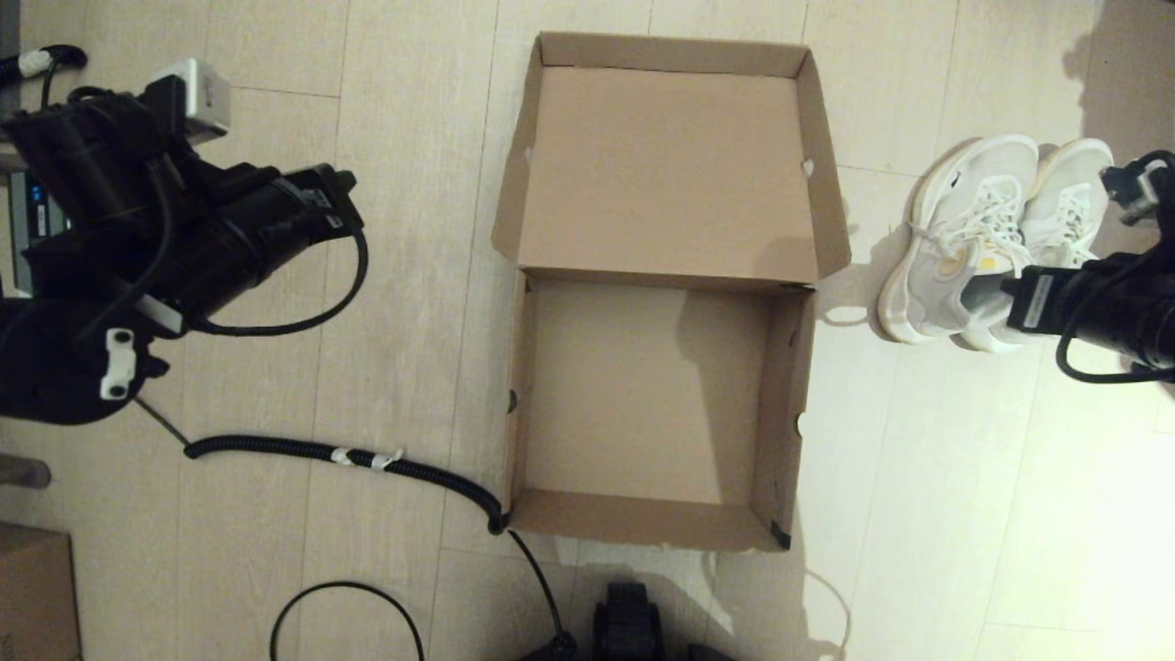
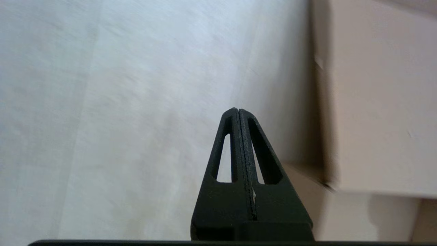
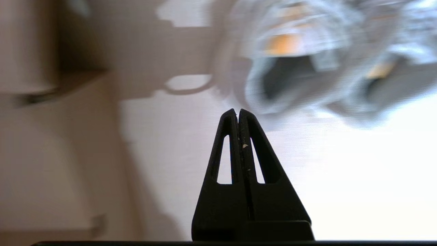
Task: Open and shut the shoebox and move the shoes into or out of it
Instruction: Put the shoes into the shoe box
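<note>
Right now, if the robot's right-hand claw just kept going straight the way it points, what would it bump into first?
Probably the shoes. The right gripper, fingers shut, points at the heel opening of the nearer sneaker, with only bare floor between; depth is hard to judge.

So the shoebox (image 1: 656, 395) sits on the floor (image 1: 404, 275) between both sets of fingers, lid flat behind it. The shoes (image 1: 987, 243) stand side by side outside it, just ahead of the right fingers (image 3: 238, 112).

Pale wood-plank floor (image 1: 404, 275), bright light at right, black corrugated cable (image 1: 349, 456), brown carton (image 1: 32, 592) corner
</note>
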You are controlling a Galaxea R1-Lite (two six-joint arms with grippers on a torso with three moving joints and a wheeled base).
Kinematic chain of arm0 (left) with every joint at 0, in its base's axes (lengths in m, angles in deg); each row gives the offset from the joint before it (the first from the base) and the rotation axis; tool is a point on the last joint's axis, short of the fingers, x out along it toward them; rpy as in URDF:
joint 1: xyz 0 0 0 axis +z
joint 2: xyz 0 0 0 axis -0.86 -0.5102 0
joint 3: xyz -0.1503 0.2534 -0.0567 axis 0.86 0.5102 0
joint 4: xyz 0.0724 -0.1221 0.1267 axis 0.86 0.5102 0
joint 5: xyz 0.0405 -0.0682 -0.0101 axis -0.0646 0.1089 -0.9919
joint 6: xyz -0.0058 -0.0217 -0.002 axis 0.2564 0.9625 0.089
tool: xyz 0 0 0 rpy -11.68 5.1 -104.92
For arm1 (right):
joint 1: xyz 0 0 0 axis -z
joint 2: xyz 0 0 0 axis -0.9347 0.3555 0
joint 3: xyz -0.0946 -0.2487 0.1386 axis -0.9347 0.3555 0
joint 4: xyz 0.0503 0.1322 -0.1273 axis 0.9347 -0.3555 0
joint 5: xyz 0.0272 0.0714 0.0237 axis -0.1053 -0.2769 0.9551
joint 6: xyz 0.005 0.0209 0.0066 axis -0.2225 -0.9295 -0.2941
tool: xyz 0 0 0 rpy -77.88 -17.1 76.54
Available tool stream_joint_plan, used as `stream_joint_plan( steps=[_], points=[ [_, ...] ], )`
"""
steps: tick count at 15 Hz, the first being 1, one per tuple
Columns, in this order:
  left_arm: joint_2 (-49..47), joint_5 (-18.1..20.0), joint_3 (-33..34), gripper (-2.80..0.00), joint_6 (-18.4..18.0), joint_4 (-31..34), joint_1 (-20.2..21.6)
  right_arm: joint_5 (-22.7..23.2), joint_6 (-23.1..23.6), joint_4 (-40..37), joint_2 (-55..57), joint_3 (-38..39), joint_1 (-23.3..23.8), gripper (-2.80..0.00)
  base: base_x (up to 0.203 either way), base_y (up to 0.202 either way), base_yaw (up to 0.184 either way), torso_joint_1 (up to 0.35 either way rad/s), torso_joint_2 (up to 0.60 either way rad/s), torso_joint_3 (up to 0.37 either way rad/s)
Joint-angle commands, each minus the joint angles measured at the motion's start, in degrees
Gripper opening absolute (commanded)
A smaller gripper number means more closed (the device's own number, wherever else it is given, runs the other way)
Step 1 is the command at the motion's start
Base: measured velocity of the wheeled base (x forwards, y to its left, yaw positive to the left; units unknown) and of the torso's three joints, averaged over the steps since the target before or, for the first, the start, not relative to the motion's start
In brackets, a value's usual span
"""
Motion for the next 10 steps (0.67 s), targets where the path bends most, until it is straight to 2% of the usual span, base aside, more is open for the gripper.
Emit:
stream_joint_plan(
  steps=[1, 2, 5, 6, 7, 10],
  points=[
    [-0.96, 1.82, -0.31, -2.80, 1.43, -0.21, 2.87, 0.32, 3.44, 0.04, 0.62, -0.41, 5.01, -2.80, 0.000, 0.000, 0.000, 0.000, 0.00, 0.000],
    [-0.62, 1.85, 0.62, -2.80, 1.57, -0.20, 2.91, 0.24, 8.17, 0.31, 0.99, -0.46, 7.40, -2.80, 0.000, 0.000, 0.000, 0.000, 0.00, 0.000],
    [0.42, 1.73, 4.35, -2.80, 2.25, -0.56, 3.31, -2.21, 9.13, 0.10, 0.51, -0.71, 9.51, -2.80, 0.000, 0.000, 0.000, 0.000, 0.00, 0.000],
    [1.23, 1.75, 6.22, -2.80, 2.48, -0.63, 3.50, -1.87, 8.76, 0.08, 0.51, -0.33, 10.93, -0.28, 0.000, 0.000, 0.000, 0.000, 0.00, 0.000],
    [1.69, 1.76, 7.40, -2.80, 2.98, -0.71, 4.18, -1.20, 7.26, 0.06, 0.58, -0.26, 11.53, 0.00, 0.000, 0.000, 0.000, 0.000, 0.00, 0.000],
    [2.59, 1.85, 8.51, -2.80, 6.44, -0.73, 6.47, -0.06, 0.77, -0.19, 2.65, -0.80, 11.69, 0.00, 0.000, 0.000, 0.000, 0.000, 0.00, 0.000]
  ],
)
